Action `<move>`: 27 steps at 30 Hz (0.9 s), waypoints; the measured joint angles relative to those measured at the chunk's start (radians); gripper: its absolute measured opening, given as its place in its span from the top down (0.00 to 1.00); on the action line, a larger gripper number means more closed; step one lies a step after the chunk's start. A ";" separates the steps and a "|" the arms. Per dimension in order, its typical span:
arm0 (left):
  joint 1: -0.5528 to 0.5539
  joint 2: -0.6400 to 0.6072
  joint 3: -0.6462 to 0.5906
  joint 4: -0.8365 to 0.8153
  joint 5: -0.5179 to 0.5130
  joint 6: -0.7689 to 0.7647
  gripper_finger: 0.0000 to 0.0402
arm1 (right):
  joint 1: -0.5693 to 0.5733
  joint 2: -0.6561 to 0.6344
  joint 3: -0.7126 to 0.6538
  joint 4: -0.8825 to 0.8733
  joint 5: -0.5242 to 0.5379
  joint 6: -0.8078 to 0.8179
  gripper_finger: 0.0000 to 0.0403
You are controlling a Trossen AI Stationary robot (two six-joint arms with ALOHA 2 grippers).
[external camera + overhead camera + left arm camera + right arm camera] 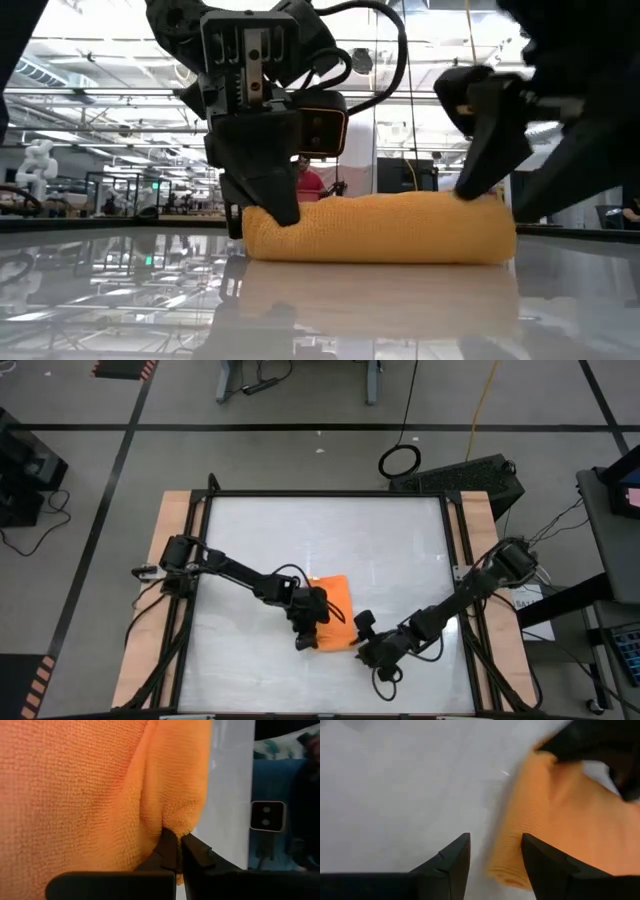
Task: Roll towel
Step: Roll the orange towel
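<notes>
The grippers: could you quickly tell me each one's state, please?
Left gripper: shut on the towel.
Right gripper: open, holding nothing, at the towel's end.

- Two dark, jointed arms, each wrapped in loose black cables.
- Left tool (262, 205): black, blocky housing with small screws on a pale faceplate.
- Right tool (495, 855): two black, wedge-shaped fingers.

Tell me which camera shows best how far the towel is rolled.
The low view: the towel lies side-on as a thick roll, with the left claw at one end. The high view shows flat cloth beyond the roll, partly hidden by arms. The wrist views show only close patches of cloth.
</notes>
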 joint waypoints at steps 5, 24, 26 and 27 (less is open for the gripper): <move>0.005 0.000 0.000 -0.008 0.051 0.000 0.99 | -0.002 0.039 0.000 0.020 0.072 -0.001 0.58; 0.021 -0.013 0.001 -0.033 0.098 -0.017 0.75 | -0.095 0.107 0.004 0.027 -0.022 0.212 0.78; 0.021 -0.026 0.002 -0.027 0.099 -0.006 0.68 | -0.115 0.106 0.004 0.024 -0.054 0.230 0.85; 0.020 -0.035 0.002 -0.029 0.099 -0.002 0.65 | -0.125 0.106 0.004 0.022 -0.075 0.239 0.89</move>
